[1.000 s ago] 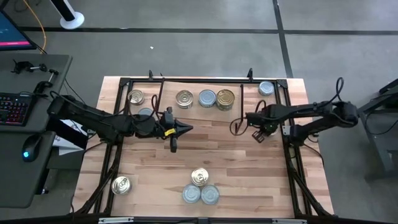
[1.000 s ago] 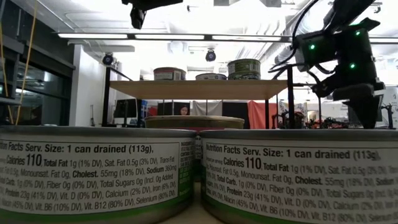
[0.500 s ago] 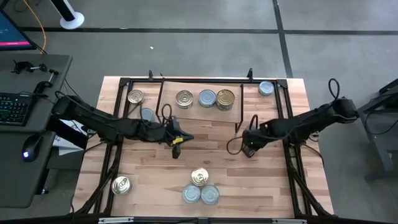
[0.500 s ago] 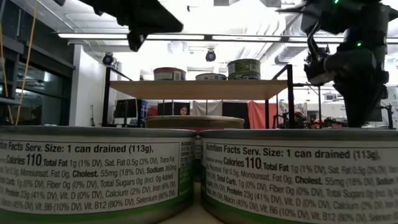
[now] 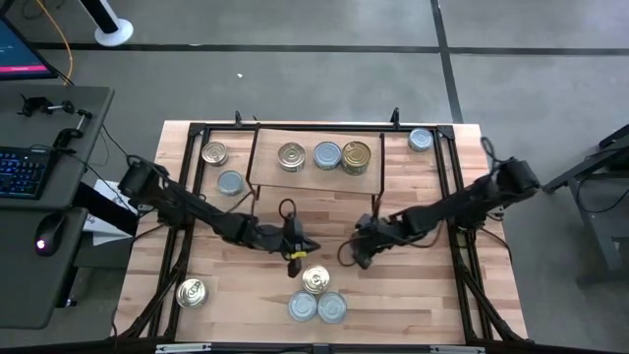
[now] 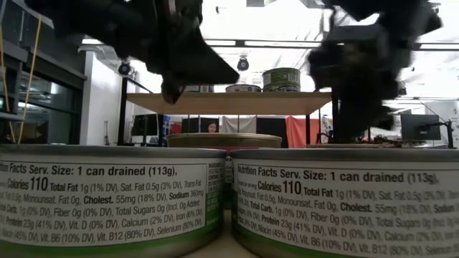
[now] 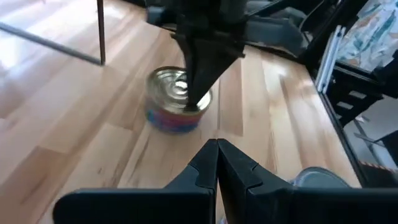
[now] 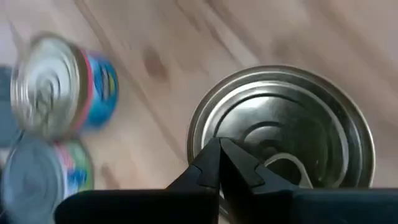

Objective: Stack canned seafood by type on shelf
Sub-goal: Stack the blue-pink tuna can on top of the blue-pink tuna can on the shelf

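From above, both arms converged on three cans (image 5: 317, 296) near the desk's (image 5: 423, 315) front edge; the shelf (image 5: 314, 167) held three more. Wrist views showed the left gripper (image 7: 217, 151) and right gripper (image 8: 219, 153) pinched empty, risking collision or toppling a can.

Both dark six-joint arms are stretched low and inward over the middle of the desk. The left arm runs in from the left edge, its two-finger left hand (image 5: 295, 258) angled down toward the near side, fingers (image 7: 214, 163) pressed together with no gap. The right arm reaches in from the right edge, elbow out, its right hand (image 5: 360, 252) pointing down, fingers (image 8: 219, 163) also closed tip to tip. The two hands sit near each other.
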`<state>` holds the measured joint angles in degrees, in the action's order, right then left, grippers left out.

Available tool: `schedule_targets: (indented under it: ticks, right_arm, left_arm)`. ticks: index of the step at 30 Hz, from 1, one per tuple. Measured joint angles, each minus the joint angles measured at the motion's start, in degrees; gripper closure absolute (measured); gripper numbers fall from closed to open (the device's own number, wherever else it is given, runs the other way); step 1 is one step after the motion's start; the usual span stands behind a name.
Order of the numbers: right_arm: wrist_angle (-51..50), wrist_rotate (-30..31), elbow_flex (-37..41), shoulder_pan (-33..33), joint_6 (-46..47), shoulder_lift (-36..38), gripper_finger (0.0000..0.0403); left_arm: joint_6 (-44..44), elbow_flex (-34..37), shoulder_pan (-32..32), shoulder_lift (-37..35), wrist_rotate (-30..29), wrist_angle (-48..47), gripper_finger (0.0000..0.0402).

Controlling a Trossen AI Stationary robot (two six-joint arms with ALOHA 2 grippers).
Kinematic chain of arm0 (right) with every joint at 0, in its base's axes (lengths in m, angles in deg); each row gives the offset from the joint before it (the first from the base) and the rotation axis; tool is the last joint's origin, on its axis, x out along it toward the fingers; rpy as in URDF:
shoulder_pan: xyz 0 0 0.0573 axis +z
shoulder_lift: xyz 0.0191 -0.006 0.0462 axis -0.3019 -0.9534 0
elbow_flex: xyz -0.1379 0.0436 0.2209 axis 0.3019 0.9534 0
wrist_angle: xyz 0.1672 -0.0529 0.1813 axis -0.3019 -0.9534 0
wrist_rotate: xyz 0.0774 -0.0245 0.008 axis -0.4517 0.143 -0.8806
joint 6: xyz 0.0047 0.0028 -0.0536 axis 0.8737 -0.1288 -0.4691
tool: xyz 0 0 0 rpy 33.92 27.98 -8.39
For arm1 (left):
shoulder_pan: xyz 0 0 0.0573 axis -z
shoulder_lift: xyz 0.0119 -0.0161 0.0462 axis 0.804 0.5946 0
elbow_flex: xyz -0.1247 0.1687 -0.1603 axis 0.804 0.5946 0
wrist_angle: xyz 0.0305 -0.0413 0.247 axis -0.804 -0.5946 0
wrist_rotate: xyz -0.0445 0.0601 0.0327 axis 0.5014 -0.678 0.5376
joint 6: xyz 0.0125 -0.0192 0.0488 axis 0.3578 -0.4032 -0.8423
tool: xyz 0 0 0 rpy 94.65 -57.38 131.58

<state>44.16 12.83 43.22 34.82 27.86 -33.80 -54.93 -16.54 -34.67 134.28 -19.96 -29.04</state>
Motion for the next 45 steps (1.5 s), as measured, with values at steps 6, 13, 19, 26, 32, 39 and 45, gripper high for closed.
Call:
schedule_targets:
  ticks: [6,13,19,26,32,39,45]
  right_arm:
    - [-1.2,0.2,-12.7,-1.4,-16.5,-7.7,0.0403]
    - [-12.5,0.3,-20.2,-0.2,-23.9,-5.5,0.0403]
    - [-17.1,1.5,-11.6,1.8,-17.3,0.8,0.0403]
    - [-3.1,1.7,2.4,0.8,-8.5,3.4,0.0403]
    - [2.7,1.8,5.1,-1.0,-8.5,3.5,0.0403]
    - [6.5,3.4,5.1,-2.7,-10.0,3.1,0.0403]
    - [9.4,4.2,5.0,-3.4,-11.4,0.3,0.0403]
  left_arm:
    - [-1.0,0.0,-0.5,2.7,0.1,-0.2,0.0401]
    - [-9.4,0.0,-3.3,2.7,0.0,3.8,0.0402]
    - [-16.7,-1.1,-6.1,7.8,3.0,3.4,0.0402]
    - [-25.2,-6.6,-6.8,13.7,3.3,3.5,0.0401]
    - [-33.6,-8.5,-6.8,15.5,4.7,-0.8,0.0401]
    - [-32.5,-8.4,-7.8,14.8,4.7,-1.6,0.0402]
    - [-31.7,-8.4,-7.9,14.6,5.0,-3.1,0.0401]
